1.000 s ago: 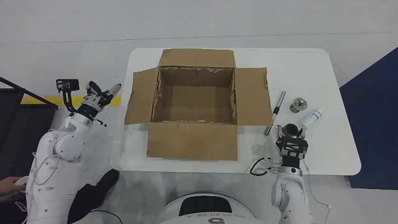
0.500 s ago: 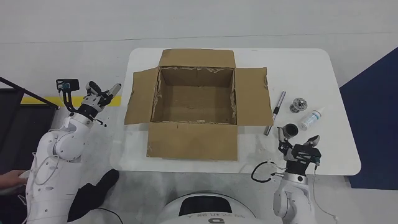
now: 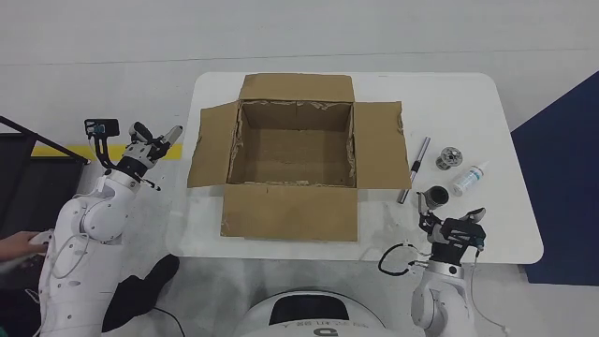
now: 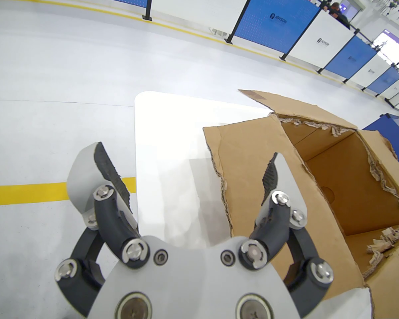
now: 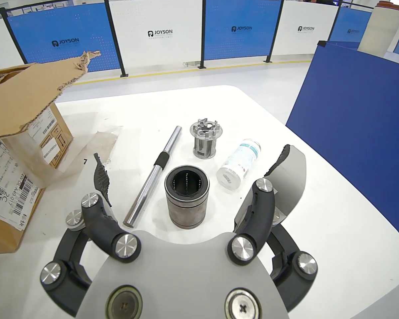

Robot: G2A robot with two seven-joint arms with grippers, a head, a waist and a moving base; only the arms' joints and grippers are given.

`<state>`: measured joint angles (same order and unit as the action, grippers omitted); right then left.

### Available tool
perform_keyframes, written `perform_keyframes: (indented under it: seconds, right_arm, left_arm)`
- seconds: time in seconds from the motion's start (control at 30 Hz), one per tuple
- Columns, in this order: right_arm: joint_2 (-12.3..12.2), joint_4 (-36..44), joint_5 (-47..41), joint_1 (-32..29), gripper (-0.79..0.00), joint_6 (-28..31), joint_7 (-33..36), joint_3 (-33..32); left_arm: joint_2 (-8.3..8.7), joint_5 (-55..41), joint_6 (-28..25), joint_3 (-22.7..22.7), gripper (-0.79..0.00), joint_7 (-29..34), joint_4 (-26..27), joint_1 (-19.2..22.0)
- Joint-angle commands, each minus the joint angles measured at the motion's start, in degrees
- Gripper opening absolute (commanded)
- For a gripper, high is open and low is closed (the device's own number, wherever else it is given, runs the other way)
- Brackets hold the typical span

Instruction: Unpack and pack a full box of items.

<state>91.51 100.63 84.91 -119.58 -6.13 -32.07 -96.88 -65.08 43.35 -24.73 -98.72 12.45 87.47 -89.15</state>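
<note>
The left gripper point(image 4: 186, 160) is held off the table's point(image 3: 487, 112) left edge, its fingers spread with nothing between them. It is kept well apart from the loose items, with the whole box point(image 3: 290, 211) lying between. The box is set at the table's middle with all four flaps folded outward, and only bare cardboard floor is seen inside it. Right of the box, four items are laid close together on the table: a steel rod point(image 5: 154, 175), an upright cylindrical bearing point(image 5: 186, 200) with its bore facing up, a slotted metal part point(image 5: 205, 141) and a white bottle point(image 5: 239, 164) lying on its side. The right gripper point(image 5: 193, 156) is held near the front edge, fingers spread and unloaded. The bearing is found just ahead of it, in line with the gap between its fingers. The rod's long axis is pointed away from this gripper, slanting slightly. Unpacking is judged done, and the right arm is judged far better placed to begin repacking.
</note>
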Motion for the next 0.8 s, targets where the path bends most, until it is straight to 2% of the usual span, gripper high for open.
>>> perform_keyframes:
  seconds: [0.0, 0.4, 0.47, 0.6, 0.73, 0.77]
  right_arm:
    - [0.0, 0.0, 0.0, 0.0, 0.0, 0.0, 0.0, 0.0]
    - [0.0, -0.1, 0.0, 0.1, 0.0, 0.7, 0.5, 0.1]
    - [-0.3, 0.2, 1.0, 0.0, 0.0, 1.8, 2.9, -0.5]
    - [-0.5, -0.5, 5.1, 1.2, 0.0, -1.6, 11.4, -0.4]
    - [-0.7, -1.8, 7.5, 2.6, 0.0, -2.7, 15.9, 0.2]
    - [-0.7, -2.1, 7.9, 2.7, -0.031, -2.8, 16.5, 0.5]
  left_arm:
    - [0.0, 0.0, 0.0, 0.0, 0.0, 0.0, 0.0, 0.0]
    - [0.0, 0.0, 0.0, 0.0, 0.0, 0.0, 0.0, 0.0]
    - [0.0, 0.0, 0.0, 0.0, 0.0, 0.0, 0.0, 0.0]
    - [0.0, 0.0, 0.0, 0.0, 0.0, 0.0, 0.0, 0.0]
    - [0.0, 0.0, 0.0, 0.0, 0.0, 0.0, 0.0, 0.0]
    - [0.0, 0.0, 0.0, 0.0, 0.0, 0.0, 0.0, 0.0]
